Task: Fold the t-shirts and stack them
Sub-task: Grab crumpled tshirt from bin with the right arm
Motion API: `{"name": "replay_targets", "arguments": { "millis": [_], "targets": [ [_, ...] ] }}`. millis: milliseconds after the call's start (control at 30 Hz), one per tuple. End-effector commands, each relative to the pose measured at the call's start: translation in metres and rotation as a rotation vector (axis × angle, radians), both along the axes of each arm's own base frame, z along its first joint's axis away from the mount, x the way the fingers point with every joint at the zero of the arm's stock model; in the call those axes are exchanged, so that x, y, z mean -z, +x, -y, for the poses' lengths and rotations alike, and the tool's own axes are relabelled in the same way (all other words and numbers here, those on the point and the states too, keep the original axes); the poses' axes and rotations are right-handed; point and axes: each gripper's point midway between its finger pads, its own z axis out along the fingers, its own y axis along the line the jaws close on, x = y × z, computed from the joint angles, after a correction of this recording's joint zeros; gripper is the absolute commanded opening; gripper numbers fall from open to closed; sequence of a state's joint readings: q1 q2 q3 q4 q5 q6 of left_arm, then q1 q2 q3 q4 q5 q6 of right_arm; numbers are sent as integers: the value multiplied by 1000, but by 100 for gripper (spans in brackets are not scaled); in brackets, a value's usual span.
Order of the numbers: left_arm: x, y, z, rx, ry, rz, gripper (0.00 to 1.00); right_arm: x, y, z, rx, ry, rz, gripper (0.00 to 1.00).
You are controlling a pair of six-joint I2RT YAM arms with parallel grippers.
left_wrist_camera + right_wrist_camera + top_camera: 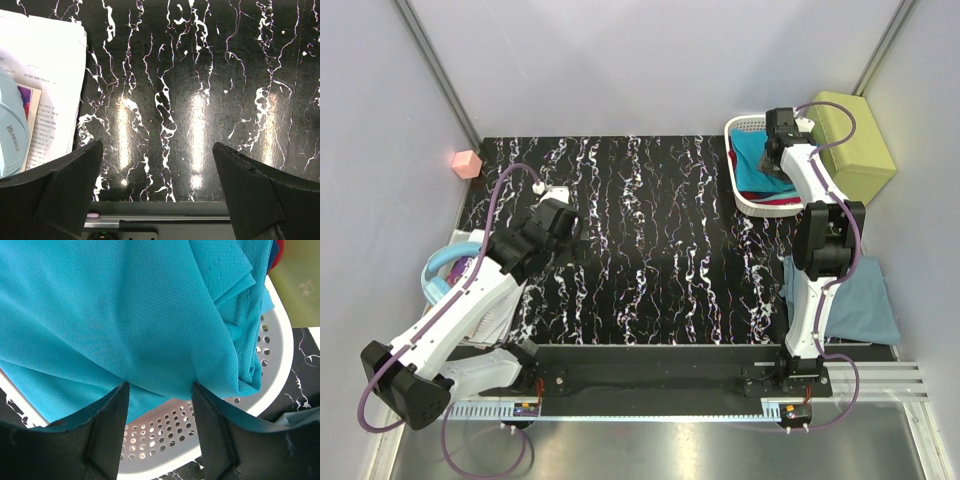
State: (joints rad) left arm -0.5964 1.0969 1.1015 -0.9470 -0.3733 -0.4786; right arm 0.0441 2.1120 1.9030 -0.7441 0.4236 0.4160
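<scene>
- From the top view, the black counter (pixel 660 240) with white streaks has lots of open room in the middle.
- The left gripper (pixel 565 225) hangs over the left side of the counter, holding nothing.
- Blue headphones (pixel 445 270) lie by the left edge, close beside the left arm. A pink block (pixel 467 162) sits in the far left corner.
- The right gripper (pixel 772 158) points down into the white basket (pixel 740 128) at the far right corner. A teal shirt (pixel 752 165) lies in the basket, with a bit of red cloth (pixel 775 203) at its near side.
- A yellow-green box (pixel 850 145) sits just beside the basket, against the right wall.
- A grey-blue shirt (pixel 860 300) lies flat at the right edge, partly hidden behind the right arm.
- In the left wrist view, the left gripper (pixel 157 147) has its fingers wide apart over bare counter (pixel 200 75). A sheet of paper (pixel 50 65) lies at the left. A metal rail (pixel 160 220) runs along the near edge.
- In the right wrist view, the right gripper (pixel 160 385) has its fingers apart, and the tips touch the teal shirt (pixel 125 305). The basket (pixel 272 340) floor, full of holes, shows between the fingers.
- The box (pixel 300 285) is close on the right, and a corner of counter (pixel 305 357) peeks out past the basket rim.
</scene>
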Motion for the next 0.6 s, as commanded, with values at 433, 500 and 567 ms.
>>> {"name": "replay_targets", "arguments": {
  "millis": [433,500,567],
  "targets": [
    [1,5,6,8,-17,13,99,-33,4,-2,5,9,98,30],
    [3,5,6,9,-15,9,99,-36,3,-2,5,11,103,37],
    [3,4,7,10,-18,7,99,-40,1,-5,-2,26,113,64]
  ]
}}
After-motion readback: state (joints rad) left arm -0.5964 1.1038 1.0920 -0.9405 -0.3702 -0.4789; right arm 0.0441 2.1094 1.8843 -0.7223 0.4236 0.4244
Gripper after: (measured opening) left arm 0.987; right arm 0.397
